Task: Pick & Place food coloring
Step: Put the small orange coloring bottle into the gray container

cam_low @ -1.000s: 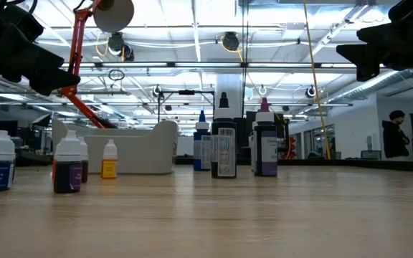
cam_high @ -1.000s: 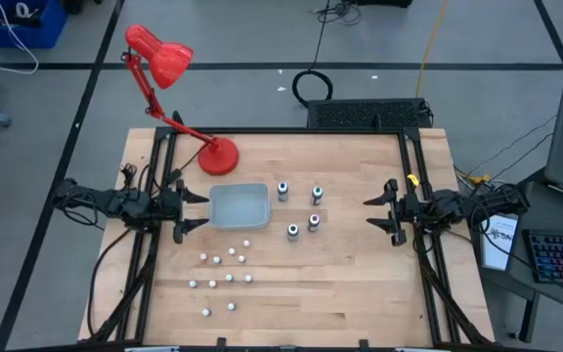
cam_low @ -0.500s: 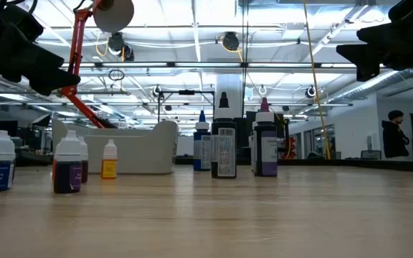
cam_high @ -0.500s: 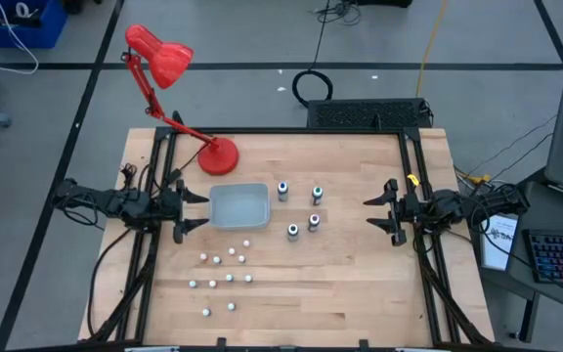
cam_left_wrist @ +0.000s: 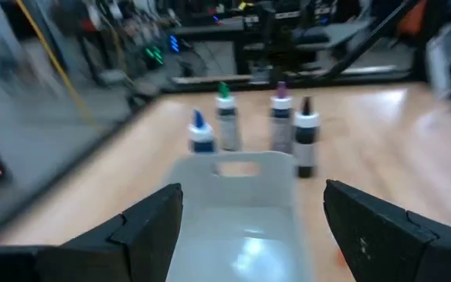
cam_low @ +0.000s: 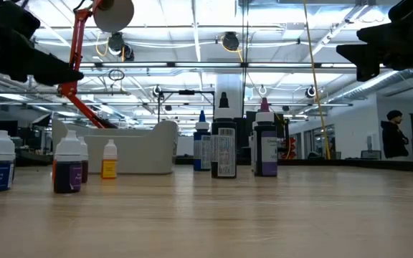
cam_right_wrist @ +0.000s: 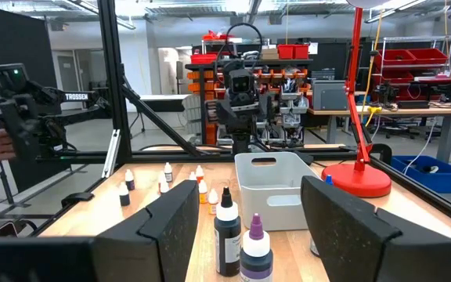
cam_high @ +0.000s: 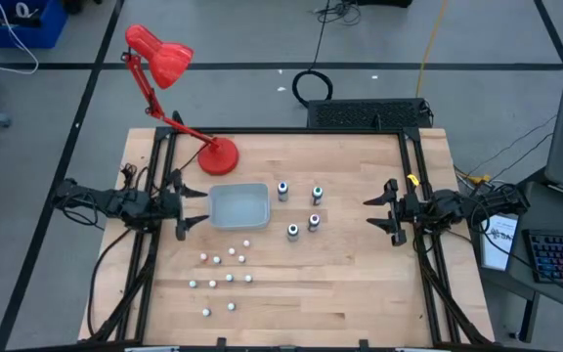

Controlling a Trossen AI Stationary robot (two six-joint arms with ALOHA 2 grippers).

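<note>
**Approach and First Pick**

Left gripper [cam_high: 192, 209]: fingers spread, empty, just beside translucent grey rectangular tray [cam_high: 238, 205]. Small white-capped food coloring bottles [cam_high: 225, 281] scattered on wooden table [cam_high: 360, 284], taller ones [cam_high: 299, 207] right of tray. Right gripper [cam_high: 380, 211]: spread, empty, at right edge. Select nearest bottle; descend vertically; centre fingers around cap; avoid neighbouring bottles.

Motion-blurred tray [cam_left_wrist: 245, 211] and bottles [cam_left_wrist: 249, 125]

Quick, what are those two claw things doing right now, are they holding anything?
Left gripper: open, holding nothing, poised beside the tray.
Right gripper: open, holding nothing, off to the right of the food coloring bottles.
</note>
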